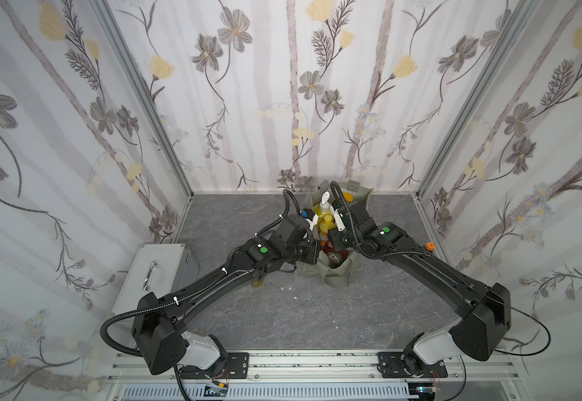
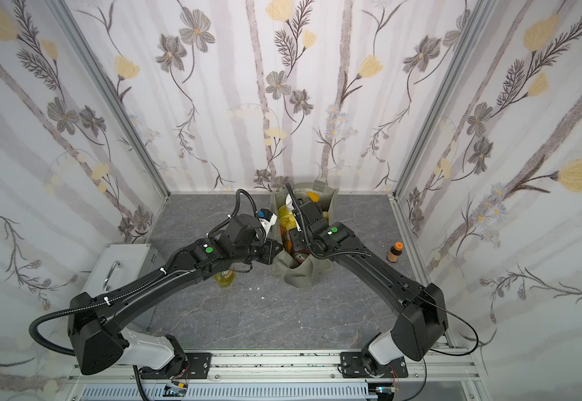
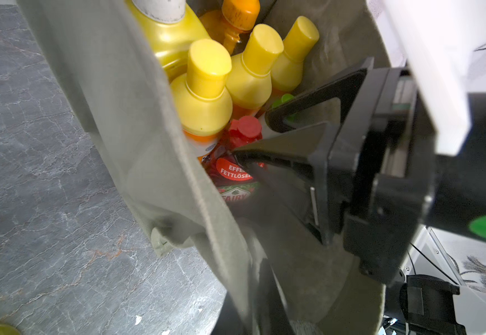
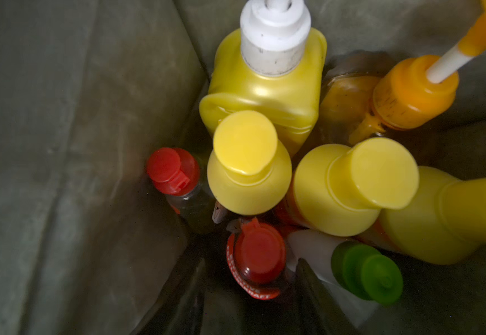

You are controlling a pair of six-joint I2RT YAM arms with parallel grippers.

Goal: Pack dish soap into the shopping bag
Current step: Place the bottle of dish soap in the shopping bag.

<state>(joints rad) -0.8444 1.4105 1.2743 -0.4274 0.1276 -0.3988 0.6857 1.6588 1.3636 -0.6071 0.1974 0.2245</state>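
The grey-green shopping bag (image 1: 338,277) (image 2: 300,277) stands upright at the back middle of the table. Inside it stand several dish soap bottles: a big yellow pump bottle (image 4: 265,92), an orange pump bottle (image 4: 410,92), yellow-capped ones (image 4: 247,162), red-capped ones (image 4: 172,171) and a white green-capped one (image 4: 366,272). My left gripper (image 3: 251,307) (image 2: 272,251) is shut on the bag's near left wall (image 3: 120,116). My right gripper (image 4: 250,290) (image 3: 253,133) reaches down into the bag. Its jaws stand open on either side of a red-capped bottle (image 4: 260,255).
A yellow-green bottle (image 2: 225,277) stands on the table under my left forearm. A small brown bottle with an orange cap (image 2: 394,251) sits by the right wall. A grey metal box with a handle (image 1: 154,274) lies at the left.
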